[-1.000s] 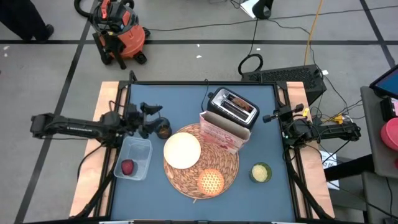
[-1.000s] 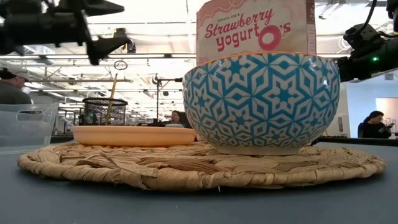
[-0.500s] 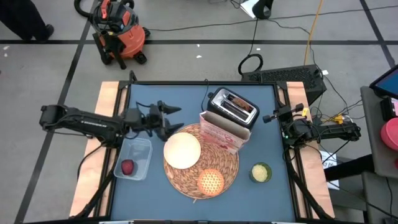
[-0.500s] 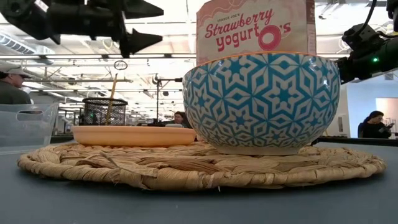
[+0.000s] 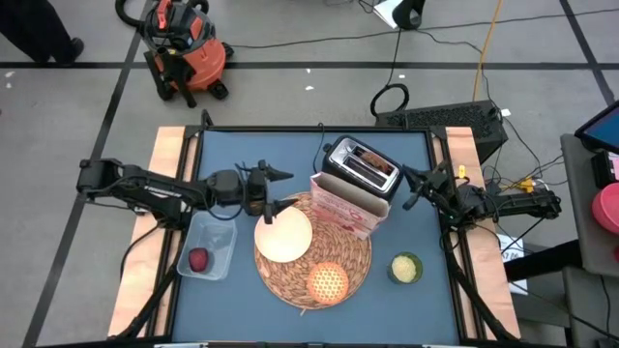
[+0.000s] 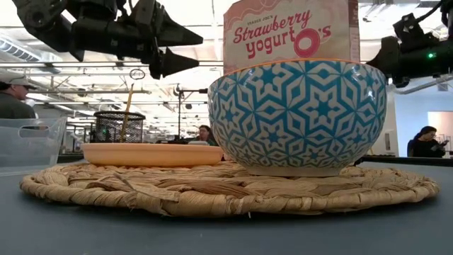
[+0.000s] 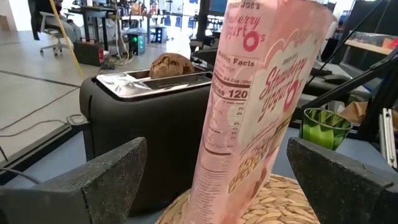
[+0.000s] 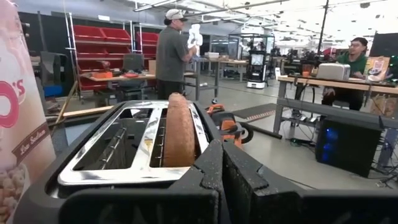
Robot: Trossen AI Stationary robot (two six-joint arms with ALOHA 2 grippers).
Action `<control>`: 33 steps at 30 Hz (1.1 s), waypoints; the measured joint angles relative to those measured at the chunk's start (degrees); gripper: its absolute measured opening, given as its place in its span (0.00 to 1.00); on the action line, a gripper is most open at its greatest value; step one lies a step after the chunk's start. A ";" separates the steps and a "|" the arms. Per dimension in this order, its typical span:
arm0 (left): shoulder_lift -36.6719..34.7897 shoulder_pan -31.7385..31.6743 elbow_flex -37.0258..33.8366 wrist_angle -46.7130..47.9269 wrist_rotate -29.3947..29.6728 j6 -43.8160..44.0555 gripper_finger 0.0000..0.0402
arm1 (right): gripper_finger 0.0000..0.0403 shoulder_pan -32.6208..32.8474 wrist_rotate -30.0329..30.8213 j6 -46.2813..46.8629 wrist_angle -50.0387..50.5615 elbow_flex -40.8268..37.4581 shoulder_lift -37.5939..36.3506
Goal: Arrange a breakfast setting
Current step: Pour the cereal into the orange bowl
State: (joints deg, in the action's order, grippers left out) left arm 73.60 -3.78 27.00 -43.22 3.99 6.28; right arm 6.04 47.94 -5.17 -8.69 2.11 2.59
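1. The left gripper (image 5: pixel 280 189) is hovering above the table (image 5: pixel 290 155), at the placemat's left rim beside the plate, with its fingers (image 7: pixel 93 180) standing wide apart and holding nothing.
2. The left gripper is facing the pink-white cereal box (image 5: pixel 348 205), which is standing upright on the far part of the round woven placemat (image 5: pixel 358 266).
3. The flat cream plate is lying on the placemat's left part, and the bowl, orange inside and blue-patterned outside, is sitting on its near part.
4. The dark-red fruit (image 5: pixel 198 260) is lying in the clear plastic tub (image 5: pixel 221 232) near the table's left edge.
5. The right gripper (image 5: pixel 411 189) is hanging near the table's right edge, pressed together on nothing, pointing at the toaster (image 5: pixel 363 169) with bread in a slot.
6. The green-yellow cup (image 5: pixel 405 268) is standing just right of the placemat.
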 joint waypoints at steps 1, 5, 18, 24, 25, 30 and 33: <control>0.28 -0.10 0.00 -0.07 -0.02 -0.04 0.98 | 0.00 0.00 0.02 0.03 0.01 0.00 0.00; 0.34 -0.43 0.00 -0.49 -0.09 -1.67 0.98 | 0.00 -0.01 0.03 0.11 0.14 0.00 0.00; 7.19 -4.95 3.89 -4.68 -7.86 -4.20 0.98 | 0.00 -0.02 0.02 0.02 0.33 0.00 0.00; 15.41 -5.70 11.04 -2.98 -14.60 -7.33 0.98 | 0.00 -0.02 0.01 0.02 0.33 0.00 0.00; 16.67 -5.88 12.22 -2.25 -15.07 -7.27 0.98 | 0.00 -0.02 0.01 0.02 0.34 0.00 0.00; 21.30 -6.20 16.58 -0.22 -19.31 -6.36 0.98 | 0.00 -0.02 0.00 0.00 0.33 0.00 0.00; 23.11 -6.15 17.68 -0.07 -21.52 -6.32 0.98 | 0.00 -0.02 0.00 0.00 0.33 0.00 0.00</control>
State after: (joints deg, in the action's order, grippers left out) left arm 96.71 -9.93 44.68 -43.29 -17.53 -0.03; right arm 6.02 47.94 -5.17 -8.36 2.11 2.59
